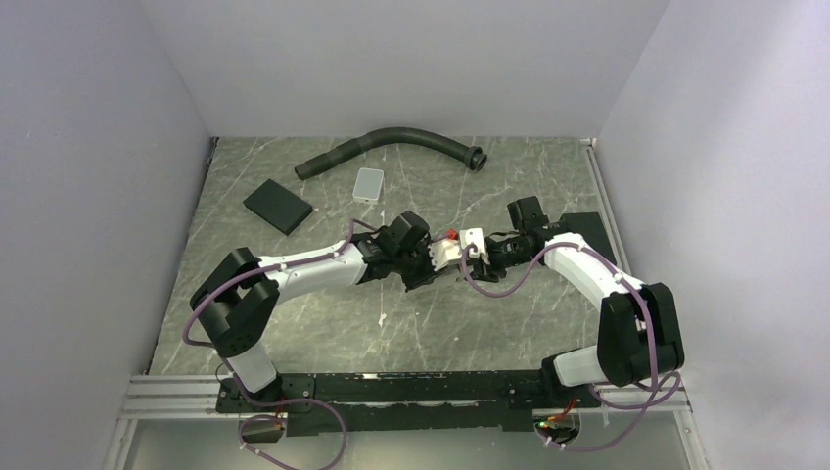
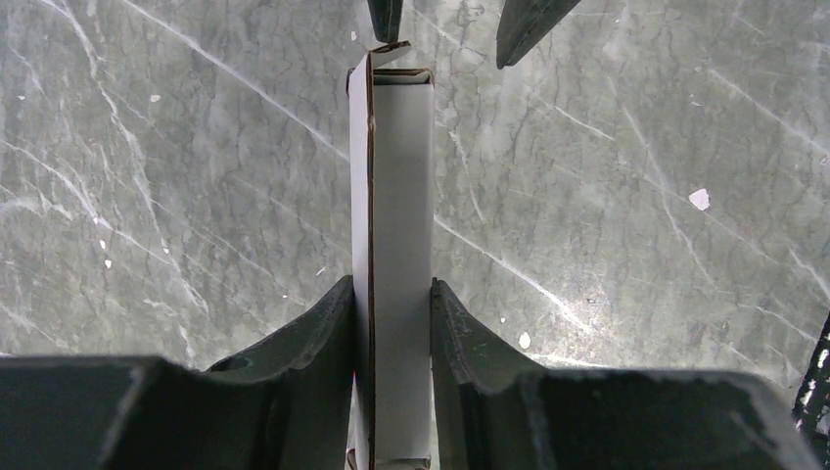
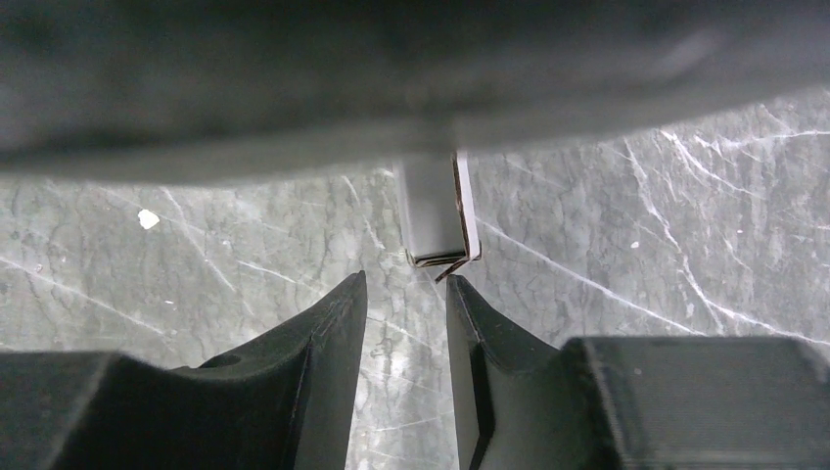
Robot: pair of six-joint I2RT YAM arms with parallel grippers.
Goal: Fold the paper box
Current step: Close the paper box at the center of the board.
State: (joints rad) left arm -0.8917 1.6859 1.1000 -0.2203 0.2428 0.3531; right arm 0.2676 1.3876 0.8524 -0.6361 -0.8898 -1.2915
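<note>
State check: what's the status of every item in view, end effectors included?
paper box: slim carton, clamped at one end, flap at the other end ajar.
left end effector: shut on the paper box.
right end effector: open, tips at the loose flap, not gripping.
hose: lying curved, untouched.
grey tile: lying flat, untouched.
black pad: lying flat, untouched.

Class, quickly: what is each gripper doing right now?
Left gripper: closed on the paper box.
Right gripper: open, tips at the box's end, holding nothing.
</note>
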